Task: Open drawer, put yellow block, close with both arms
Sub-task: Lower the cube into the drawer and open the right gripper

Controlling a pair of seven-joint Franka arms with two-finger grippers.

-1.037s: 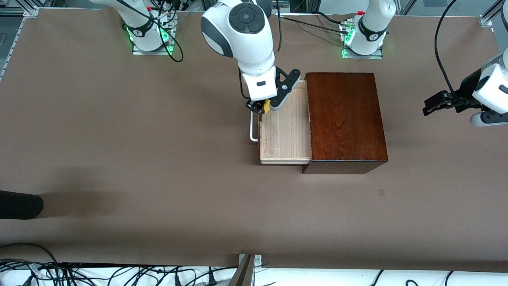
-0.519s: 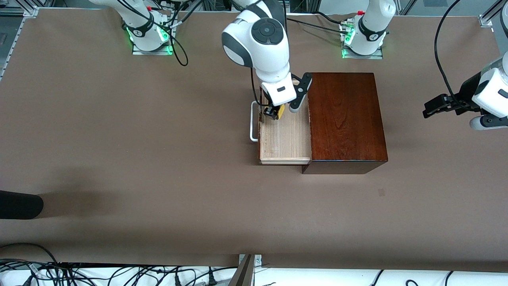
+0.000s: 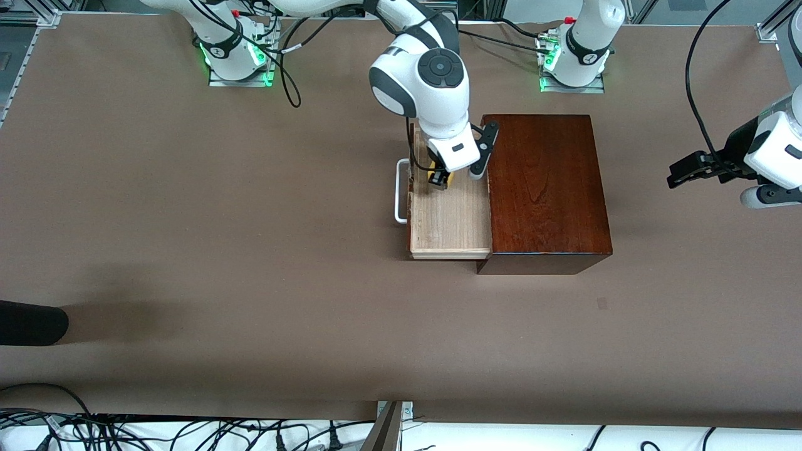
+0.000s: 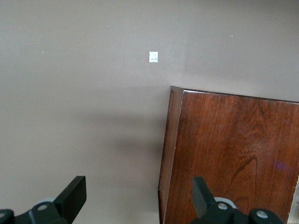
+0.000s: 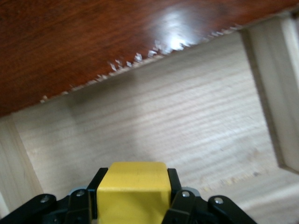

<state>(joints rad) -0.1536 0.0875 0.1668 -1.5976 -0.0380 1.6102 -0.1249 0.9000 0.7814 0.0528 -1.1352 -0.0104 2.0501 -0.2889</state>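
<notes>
One R-wrist-only detail: yellow block point(image 5: 133, 186) over drawer point(image 5: 187, 126).

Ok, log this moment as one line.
drawer: open | right gripper: shut on yellow block, over drawer | left gripper: open, waiting over table beside box

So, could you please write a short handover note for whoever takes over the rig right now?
Right gripper: shut on the yellow block, over the open drawer.
Left gripper: open, waiting over the table at the left arm's end of the wooden box.
Done: drawer pulled out by its handle; block picked up and brought over the tray.
Left: lower and release the block in the drawer, withdraw, then push the drawer shut with both arms.
</notes>
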